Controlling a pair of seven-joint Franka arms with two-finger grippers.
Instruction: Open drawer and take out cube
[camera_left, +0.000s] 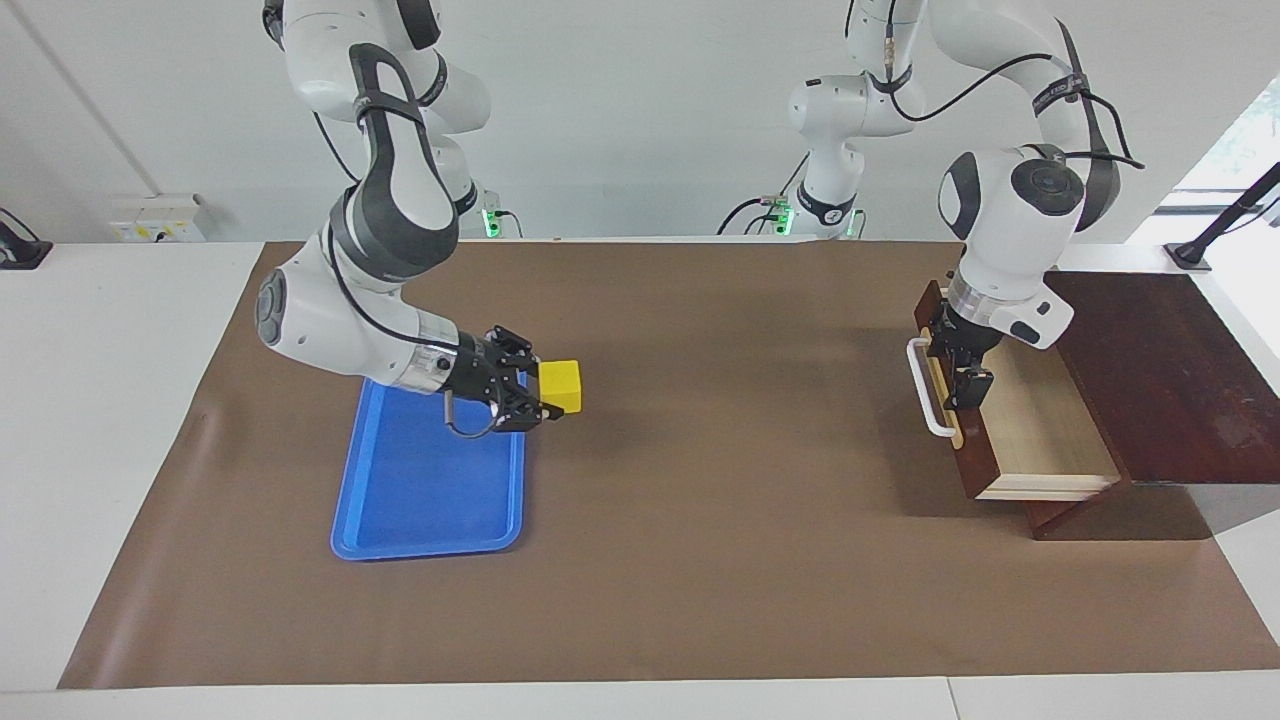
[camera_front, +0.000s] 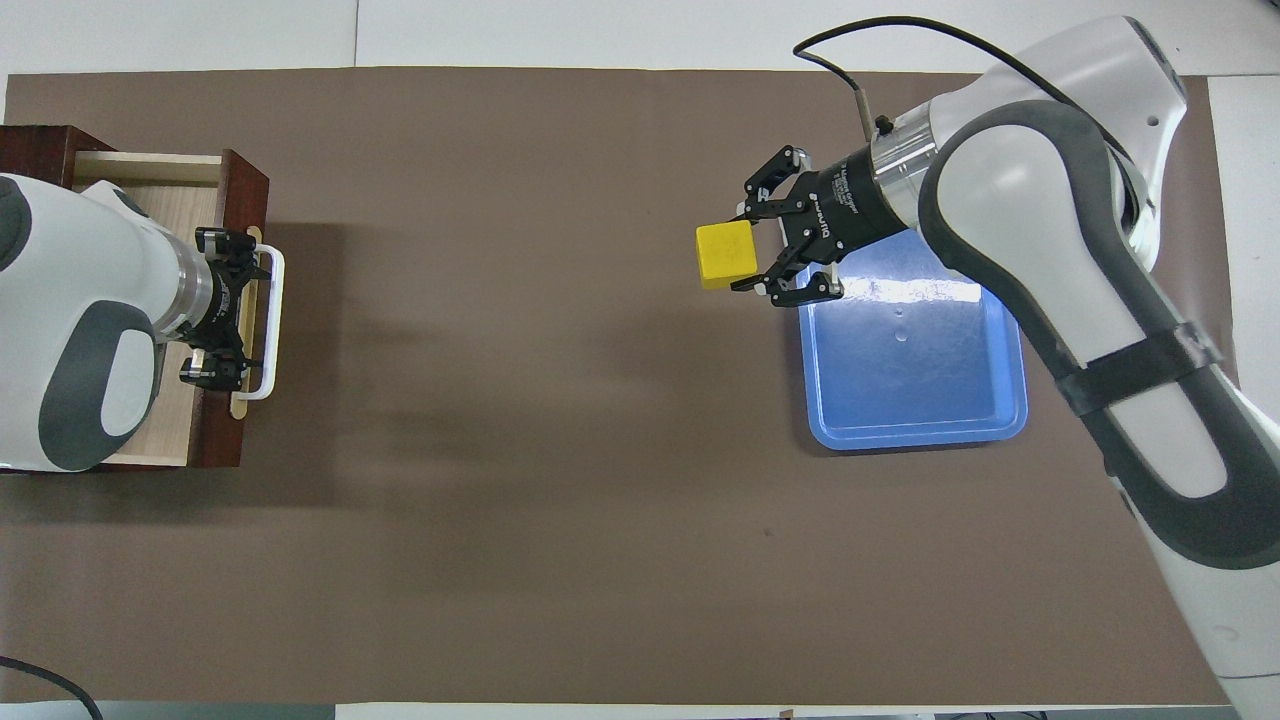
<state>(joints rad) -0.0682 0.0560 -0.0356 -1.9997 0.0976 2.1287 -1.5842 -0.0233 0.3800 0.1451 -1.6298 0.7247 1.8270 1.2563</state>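
Observation:
The yellow cube hangs in the air over the brown mat, just beside the blue tray, with my right gripper shut on it. The drawer stands pulled out of its dark wooden box, and the pale inside that shows holds nothing. My left gripper is open and hangs over the drawer's front edge, right by the white bar handle, with nothing between its fingers.
A flat blue tray lies on the brown mat toward the right arm's end, with nothing in it. The wooden box sits at the left arm's end of the table.

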